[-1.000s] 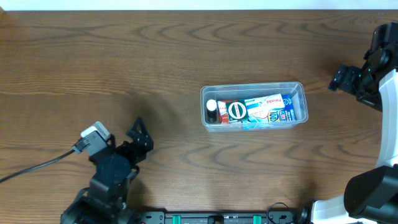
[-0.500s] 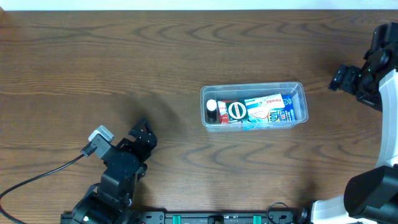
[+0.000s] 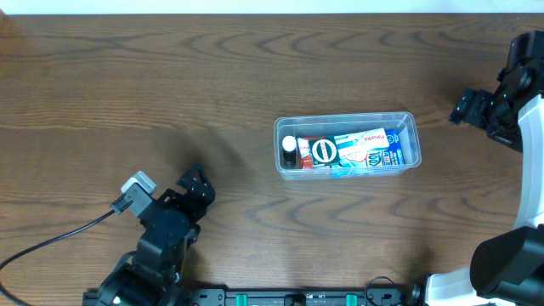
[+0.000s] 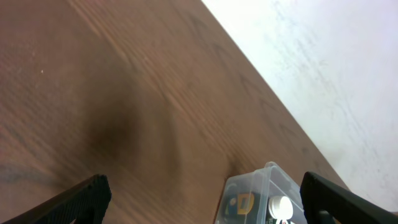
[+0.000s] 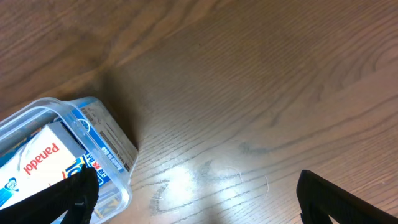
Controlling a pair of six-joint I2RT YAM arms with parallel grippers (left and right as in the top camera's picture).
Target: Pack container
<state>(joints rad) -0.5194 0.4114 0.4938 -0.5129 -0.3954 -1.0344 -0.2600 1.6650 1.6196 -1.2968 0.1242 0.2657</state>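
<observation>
Wood-grain desk [image 3: 255, 76]: at lower left the left gripper [image 3: 197, 187] gapes wide, holding nothing. Mid-desk sits the container [image 3: 347, 117], small boxes [image 3: 357, 151] inside. At far right the right gripper [image 3: 469, 109] is equally wide and empty. Packing looks finished; no loose item shows, so probably only parking the arms is left.

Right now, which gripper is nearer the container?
The right gripper, just off the container's end; the left gripper sits clearly farther away.
</observation>
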